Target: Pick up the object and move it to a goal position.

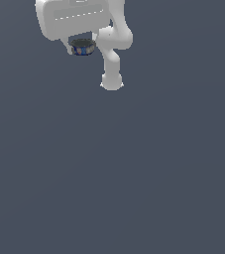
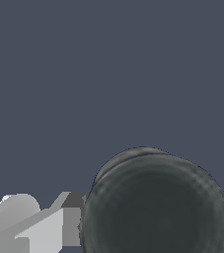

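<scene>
Filling the near part of the wrist view: one round black object [image 2: 155, 207], its dark top face turned straight toward the camera, sitting so close that all but a sliver of its side is hidden there. Flanking it on both sides, grey finger pads [image 2: 71, 217], each appearing to press on the object's sides. Reading the jaws as pinching the object, which would explain its hanging centred under the wrist rather than lying on anything.

Stretching beyond it, only plain slate-grey ground, with no second item and no goal marker showing.

Moving out to the exterior view: the object [image 1: 83, 47] showing as a squat can with a blue band and reddish marks, tucked beneath the white gripper [image 1: 83, 49] near the top of the picture. Probably being carried clear of the worktop [image 1: 134, 173], though with no shadow or contact line rendered, height above it being hard to judge. Standing just to the exterior view's right, the arm's white column and base [image 1: 112, 82], reaching out toward the camera, which suggests the hand being held well away from the base.

Counting: one object, one arm, one pair of jaws. Transport to the goal judged as the step in hand, with the goal itself not visible.
</scene>
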`<state>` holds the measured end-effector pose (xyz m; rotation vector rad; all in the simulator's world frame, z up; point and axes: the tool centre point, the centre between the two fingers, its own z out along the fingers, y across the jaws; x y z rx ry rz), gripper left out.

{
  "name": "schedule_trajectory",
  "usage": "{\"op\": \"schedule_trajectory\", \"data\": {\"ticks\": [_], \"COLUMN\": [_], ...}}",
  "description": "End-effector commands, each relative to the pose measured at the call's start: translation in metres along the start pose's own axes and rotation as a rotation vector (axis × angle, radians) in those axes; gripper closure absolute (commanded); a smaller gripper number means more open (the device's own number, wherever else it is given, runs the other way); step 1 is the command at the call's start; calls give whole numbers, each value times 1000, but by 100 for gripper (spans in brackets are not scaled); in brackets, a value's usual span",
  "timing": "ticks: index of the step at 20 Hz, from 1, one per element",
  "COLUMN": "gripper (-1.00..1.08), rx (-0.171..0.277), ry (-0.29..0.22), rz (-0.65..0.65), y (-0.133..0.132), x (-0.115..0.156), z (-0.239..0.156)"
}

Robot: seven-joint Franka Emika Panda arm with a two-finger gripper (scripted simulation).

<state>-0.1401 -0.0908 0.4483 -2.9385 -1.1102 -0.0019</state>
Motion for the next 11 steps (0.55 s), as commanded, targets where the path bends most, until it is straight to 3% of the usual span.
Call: {"op": "schedule_trajectory", "data": {"ticks": [1,11], "gripper": [108,108], "rx": [0,0], "ry": [-1,-1], "rz": [0,1], "y": [-2,-5], "x": [-4,-9], "z": [-15,-40]}}
